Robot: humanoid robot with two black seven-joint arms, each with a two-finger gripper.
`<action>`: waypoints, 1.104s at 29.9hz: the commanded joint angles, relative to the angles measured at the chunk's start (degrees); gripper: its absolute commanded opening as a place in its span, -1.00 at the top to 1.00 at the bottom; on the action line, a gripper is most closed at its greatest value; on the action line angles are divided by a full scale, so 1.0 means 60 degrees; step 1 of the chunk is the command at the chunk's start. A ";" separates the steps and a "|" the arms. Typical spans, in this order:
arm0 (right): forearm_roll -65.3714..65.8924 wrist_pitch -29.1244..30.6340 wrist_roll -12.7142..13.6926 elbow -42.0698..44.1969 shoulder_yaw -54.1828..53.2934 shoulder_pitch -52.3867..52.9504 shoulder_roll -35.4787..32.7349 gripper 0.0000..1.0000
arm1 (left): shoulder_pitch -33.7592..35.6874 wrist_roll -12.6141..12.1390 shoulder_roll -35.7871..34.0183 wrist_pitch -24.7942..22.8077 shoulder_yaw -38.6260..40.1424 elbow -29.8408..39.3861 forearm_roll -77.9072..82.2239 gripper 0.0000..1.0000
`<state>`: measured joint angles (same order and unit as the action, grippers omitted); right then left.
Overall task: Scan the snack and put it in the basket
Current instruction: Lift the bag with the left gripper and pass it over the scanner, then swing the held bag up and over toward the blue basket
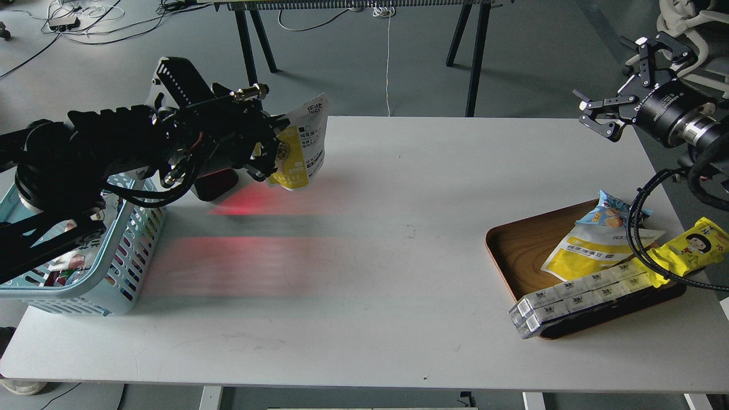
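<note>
My left gripper (pixel 272 152) is shut on the snack (pixel 303 143), a white and yellow pouch with dark text. It holds the pouch upright above the table's far left, over a red glow on the tabletop. The light blue slotted basket (pixel 122 273) stands at the left edge, partly hidden under my left arm, with several items inside. My right gripper (pixel 612 94) is open and empty, raised above the table's far right corner.
A wooden tray (pixel 515 250) at the right holds a flat yellow-white pouch (pixel 592 253), a blue snack bag (pixel 609 213), a bright yellow cartoon-face wrapper (pixel 692 247) and a clear pack of small boxes (pixel 575 296). A dark scanner (pixel 215 185) sits beneath my left gripper. A black cable (pixel 655 256) loops over the tray.
</note>
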<state>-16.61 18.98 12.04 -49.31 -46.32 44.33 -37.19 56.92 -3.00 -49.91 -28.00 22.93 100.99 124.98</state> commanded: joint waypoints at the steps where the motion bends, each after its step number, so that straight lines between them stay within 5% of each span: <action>1: -0.0001 0.0000 0.0001 0.0000 0.0000 0.0010 -0.0013 -0.94 | 0.0005 -0.0319 0.0013 0.0000 0.0089 0.0015 -0.0262 1.00; 6: -0.0001 0.0000 0.0001 0.0000 0.0000 0.0010 -0.0013 -0.94 | -0.0082 -0.1183 -0.0104 0.0000 0.0250 0.0000 -0.1580 1.00; 13: -0.0001 0.0000 0.0001 0.0000 0.0000 0.0010 -0.0013 -0.94 | -0.0228 -0.1756 -0.0602 0.0000 0.0236 0.0000 -0.2972 1.00; 33: -0.0001 0.0000 0.0001 0.0000 0.0000 -0.0005 0.0002 -0.94 | -0.0961 -0.1683 -0.1158 0.0000 0.0440 0.0015 -0.3340 1.00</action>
<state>-16.60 18.98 11.99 -49.31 -46.32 44.30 -37.18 51.15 -13.46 -55.54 -28.00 25.07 100.99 105.05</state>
